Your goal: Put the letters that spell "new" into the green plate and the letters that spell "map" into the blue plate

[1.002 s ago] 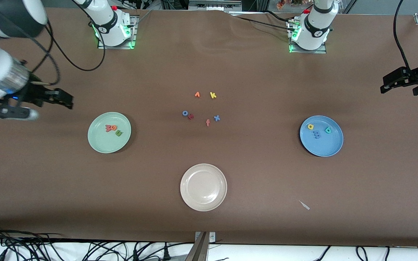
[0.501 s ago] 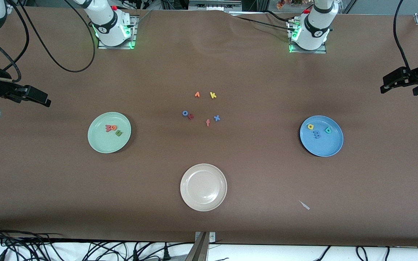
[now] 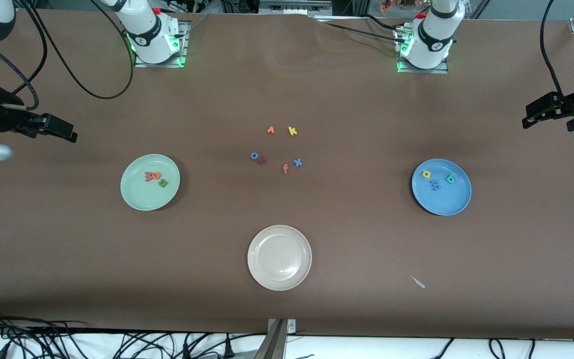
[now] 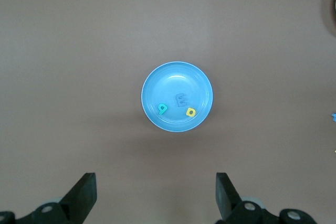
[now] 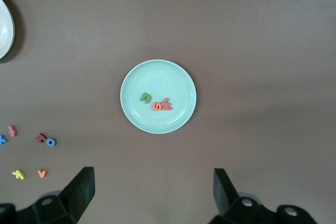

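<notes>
Looking at the green plate [image 3: 150, 182], you see the 3 letters n [image 3: 163, 183], e [image 3: 155, 175] and w [image 3: 148, 176] lying in it. The m [image 3: 435, 185], a [image 3: 426, 174] and p [image 3: 450, 179] lie in the blue plate [image 3: 441, 199], toward the left arm's end from the green plate. Both jobs look done. The right gripper [image 5: 152, 192] hangs high by the green plate, jaws wide apart and empty. The left gripper [image 4: 155, 195] waits by the blue plate, also wide apart.

High front camera over whole table [image 3: 287, 89]; wrist cameras straight down, each above one plate.
</notes>
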`<state>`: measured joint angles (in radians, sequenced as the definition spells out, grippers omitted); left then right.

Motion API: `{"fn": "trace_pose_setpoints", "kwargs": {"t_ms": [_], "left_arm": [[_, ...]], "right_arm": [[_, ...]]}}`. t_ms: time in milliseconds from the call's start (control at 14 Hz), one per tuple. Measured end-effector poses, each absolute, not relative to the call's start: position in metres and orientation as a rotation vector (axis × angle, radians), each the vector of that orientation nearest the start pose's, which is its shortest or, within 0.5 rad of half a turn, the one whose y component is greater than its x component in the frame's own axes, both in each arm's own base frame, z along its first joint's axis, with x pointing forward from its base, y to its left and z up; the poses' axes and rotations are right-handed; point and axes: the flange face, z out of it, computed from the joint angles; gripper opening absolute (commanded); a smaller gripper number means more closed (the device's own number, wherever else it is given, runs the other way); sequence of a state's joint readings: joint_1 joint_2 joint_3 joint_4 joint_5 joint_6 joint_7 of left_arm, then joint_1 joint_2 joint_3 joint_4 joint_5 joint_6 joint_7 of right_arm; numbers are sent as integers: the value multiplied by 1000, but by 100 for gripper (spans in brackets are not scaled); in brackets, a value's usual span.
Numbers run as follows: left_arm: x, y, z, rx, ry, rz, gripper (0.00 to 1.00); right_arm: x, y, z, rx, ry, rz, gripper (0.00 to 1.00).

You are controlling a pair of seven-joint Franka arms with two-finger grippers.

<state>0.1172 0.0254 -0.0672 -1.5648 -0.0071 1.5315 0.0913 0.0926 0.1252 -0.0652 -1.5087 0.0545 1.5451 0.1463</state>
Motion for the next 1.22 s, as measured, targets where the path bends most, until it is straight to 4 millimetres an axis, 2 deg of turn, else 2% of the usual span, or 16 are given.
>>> {"fn": "trace_pose_setpoints", "kwargs": {"t_ms": [644, 931, 1217], "left_arm": [[557, 28, 610, -3153, 65, 92, 100], [557, 28, 610, -3153, 65, 93, 100], [557, 28, 610, -3153, 65, 93, 100]], "right_arm": [[584, 28, 579, -3096, 83, 186, 100], [584, 41, 593, -3117, 35, 142, 100], [584, 48, 594, -3124, 14, 137, 100]]}}
